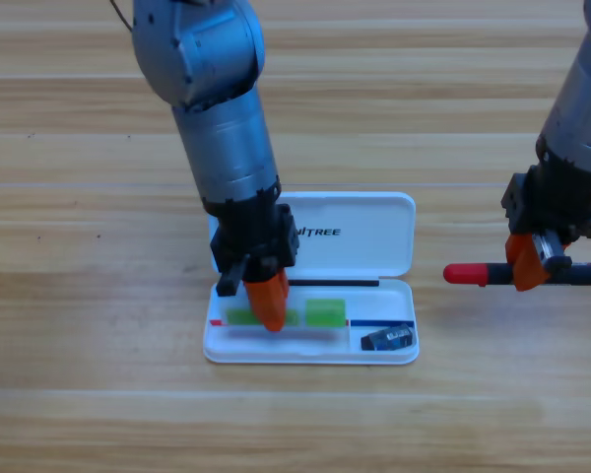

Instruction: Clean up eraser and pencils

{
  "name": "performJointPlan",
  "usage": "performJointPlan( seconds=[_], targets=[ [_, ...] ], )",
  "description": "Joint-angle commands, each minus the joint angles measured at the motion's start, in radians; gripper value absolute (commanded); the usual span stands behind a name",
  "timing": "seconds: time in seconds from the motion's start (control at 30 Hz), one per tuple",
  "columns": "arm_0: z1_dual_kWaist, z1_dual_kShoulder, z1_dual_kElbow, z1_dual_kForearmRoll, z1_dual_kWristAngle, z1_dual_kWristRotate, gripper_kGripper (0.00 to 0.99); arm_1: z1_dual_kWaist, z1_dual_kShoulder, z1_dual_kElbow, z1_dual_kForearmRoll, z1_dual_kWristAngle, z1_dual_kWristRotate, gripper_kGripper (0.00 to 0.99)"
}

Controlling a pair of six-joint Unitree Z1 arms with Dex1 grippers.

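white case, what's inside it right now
The white case holds the green pencil and, at lower right, the eraser. The left hand covers the pencil's middle.

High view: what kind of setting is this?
Likely a lab tabletop test bench: a bare wooden table, two grey arms, and a white case lying open. The left hand is down in the case at the green pencil; the right hand is at the red-and-black pencil.

One fixed high camera, looking down.
It stands above the desk [79, 414], fairly near; both arms enter from 12 o'clock, the picture's top edge.
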Motion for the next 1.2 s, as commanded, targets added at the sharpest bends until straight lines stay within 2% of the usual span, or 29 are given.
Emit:
performJointPlan(
  seconds=[0.03, 0.63, 0.8, 0.83, 0.87, 0.9, 0.93, 1.2],
  targets=[
    [-0.017, 0.065, 0.001, -0.011, 0.015, -0.001, 0.000, 0.042, 0.029, -0.009, 0.013, 0.016, 0.015, 0.000],
    [-0.017, 0.077, 0.001, -0.014, 0.030, -0.008, 0.000, 0.051, 0.039, -0.017, 0.013, 0.010, 0.027, 0.000],
    [-0.017, 0.076, 0.001, -0.012, 0.030, -0.030, 0.000, 0.053, 0.042, -0.018, 0.013, 0.007, 0.028, 0.000],
    [-0.017, 0.076, 0.002, -0.012, 0.030, -0.031, 0.253, 0.053, 0.042, -0.018, 0.013, 0.007, 0.028, 0.000],
    [-0.017, 0.076, 0.002, -0.011, 0.030, -0.033, 0.647, 0.053, 0.042, -0.020, 0.013, 0.007, 0.028, 0.000],
    [-0.017, 0.076, 0.002, -0.009, 0.030, -0.034, 0.927, 0.053, 0.043, -0.020, 0.013, 0.007, 0.028, 0.000],
    [-0.017, 0.076, 0.002, -0.009, 0.031, -0.039, 0.988, 0.053, 0.043, -0.020, 0.013, 0.007, 0.028, 0.000],
    [-0.019, 0.074, -0.001, -0.006, 0.038, -0.067, 0.990, 0.062, 0.046, -0.029, 0.013, 0.007, 0.031, 0.000]
  ],
)
